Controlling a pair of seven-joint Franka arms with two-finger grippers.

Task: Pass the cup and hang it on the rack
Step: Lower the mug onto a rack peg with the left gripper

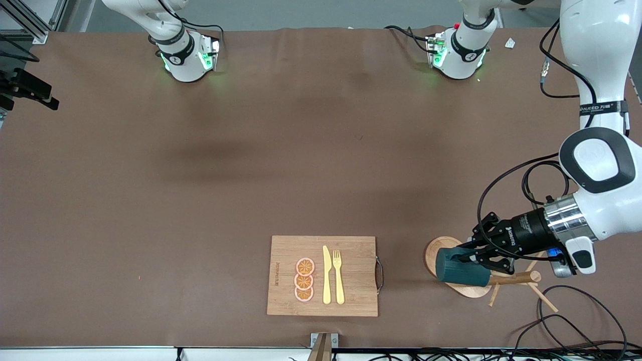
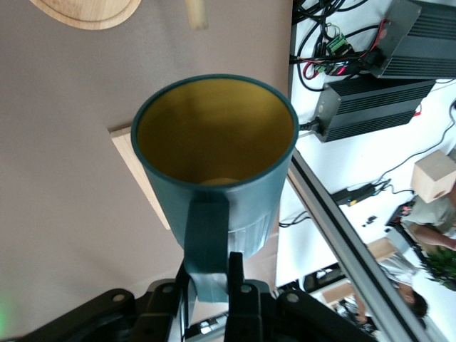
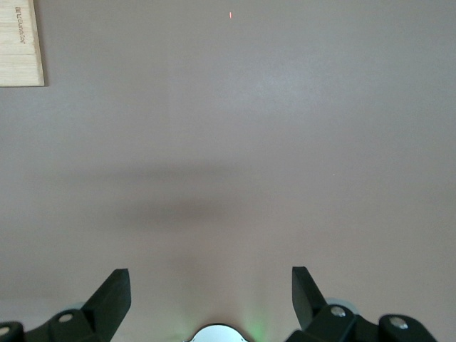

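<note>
The cup (image 1: 460, 268), a dark teal mug with a yellowish inside, is held on its side in the air over the rack (image 1: 444, 250) at the left arm's end of the table. It is gripped by its handle (image 2: 205, 242), on which the left gripper (image 1: 469, 255) is clamped shut. Nothing is seen inside the cup. The rack's oval wooden base is partly covered by the cup in the front view, and its post (image 1: 516, 277) and thin pegs (image 1: 544, 298) are seen pointing toward the table's end.

The table (image 1: 200, 200) is covered with a plain brown sheet. Black boxes (image 2: 370, 107) with cables are seen off the table's edge in the left wrist view.

One cutting board (image 1: 323, 276) of bamboo is laid nearer to the front camera, toward the table's middle. On it are counted three orange slices (image 1: 304, 280), one yellow knife (image 1: 326, 275) and one yellow fork (image 1: 338, 277), set side by side.

The right gripper (image 3: 211, 296) is seen at the left edge of the front view and in its own wrist view, with its fingers (image 3: 110, 299) spread wide apart over bare brown surface; nothing is held. The right arm is waiting. One corner of the cutting board shows in that view.
</note>
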